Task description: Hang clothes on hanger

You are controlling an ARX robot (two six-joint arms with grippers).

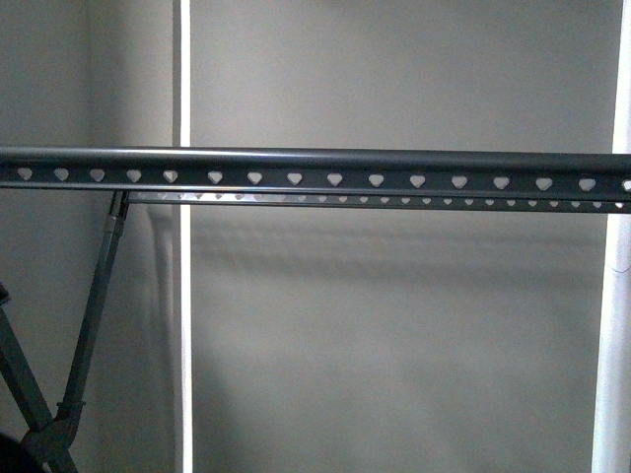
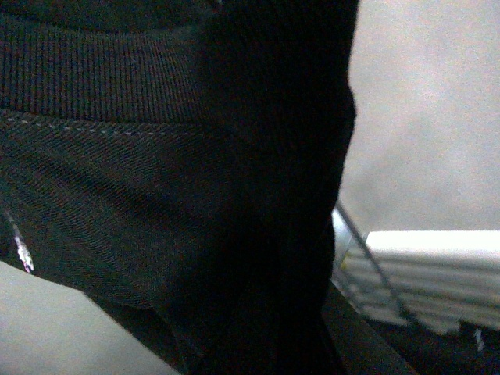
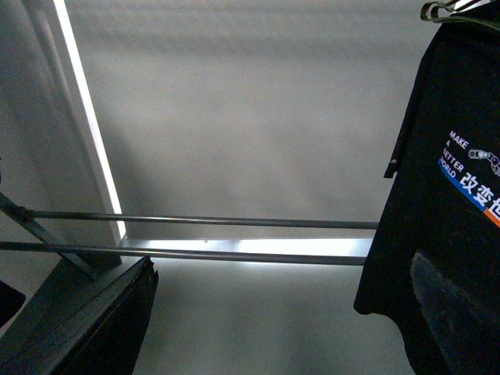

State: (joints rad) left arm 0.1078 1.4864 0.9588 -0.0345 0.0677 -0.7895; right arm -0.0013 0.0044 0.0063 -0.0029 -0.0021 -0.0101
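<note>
Apparently the T-shirt [image 3: 437, 258] is hanging on a coat hanger [image 3: 441, 9] and filling the left wrist view — the fingers' state I cannot tell. Next is probably hooking it over the rail [image 1: 315, 158] crossing the upper front view.

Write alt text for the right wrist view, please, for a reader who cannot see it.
A black T-shirt with a white, blue and orange print hangs at one edge of the frame against a grey wall. Two thin grey bars run across to it, past a bright white strip.

Black printed T-shirt [image 3: 445, 258]; horizontal grey heart-holed rail [image 1: 315, 168]
</note>
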